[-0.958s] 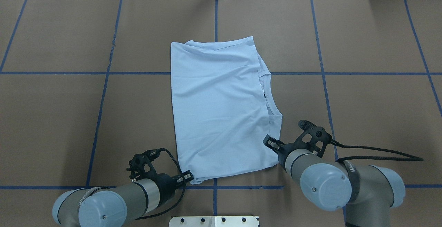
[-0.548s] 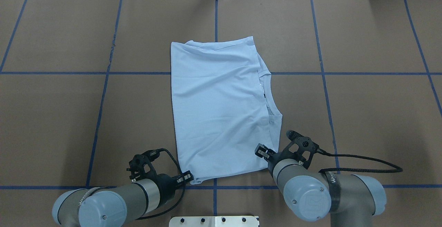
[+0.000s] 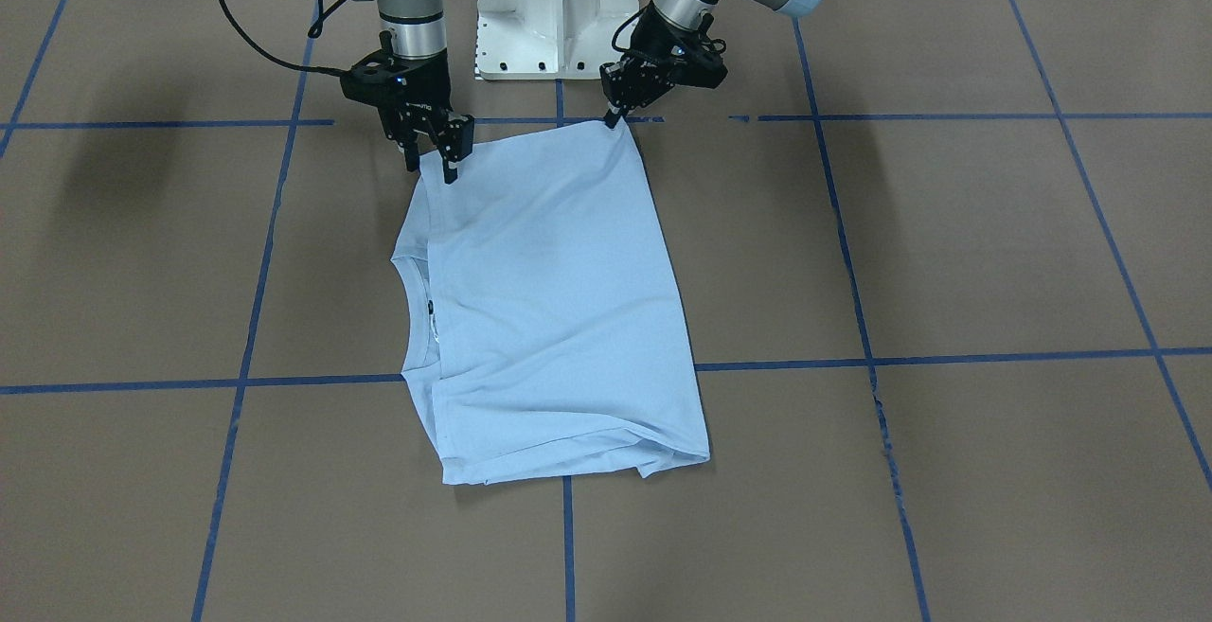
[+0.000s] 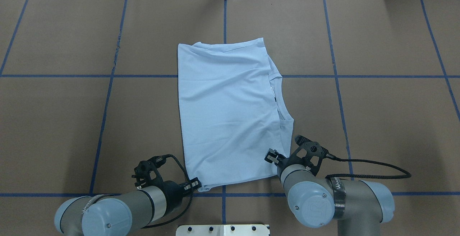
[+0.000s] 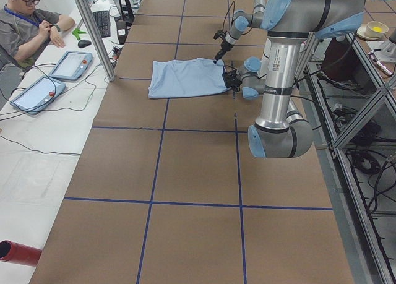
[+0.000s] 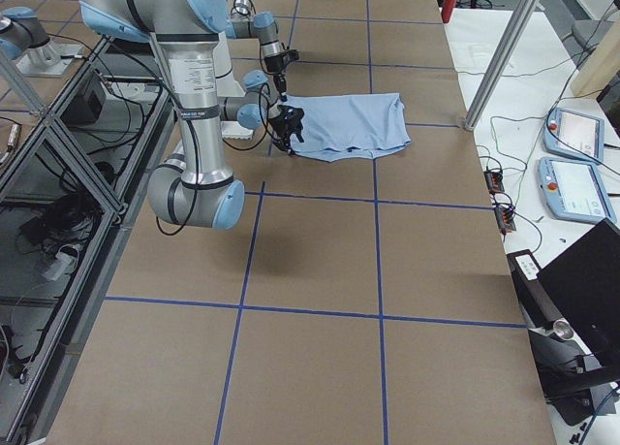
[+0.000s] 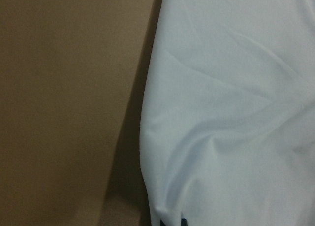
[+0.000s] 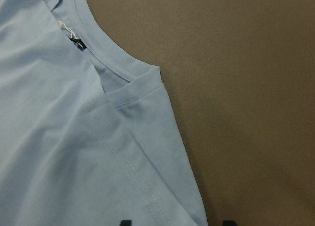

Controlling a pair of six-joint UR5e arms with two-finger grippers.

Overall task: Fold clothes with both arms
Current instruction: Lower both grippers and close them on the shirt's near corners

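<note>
T-shirt (image 4: 226,114) lay folded flat in the middle of the worktop (image 4: 359,121), on the brown covering with the blue tape grid. It was a rough rectangle with a few soft wrinkles. The collar (image 4: 277,99) sat on its edge toward the robot's right, and a dark label (image 8: 77,43) showed inside it. Left hand (image 3: 614,117) was down at the shirt's near-left corner, pinched closed on the fabric. In the front-facing view that corner was drawn up into a small peak at the tips. The left wrist cam showed only cloth beside bare worktop, with dark bits at the bottom edge. Right hand (image 3: 433,169) was at the near-right corner by the sleeve hem, spread wide and pointing down, gripping nothing. On the right wrist cam the two fingertips (image 8: 126,222) stood apart at the bottom of the frame, with the stitched hem edge running between them. I couldn't tell whether those tips touched the worktop. White pedestal base (image 3: 554,7) stood just behind both hands.
</note>
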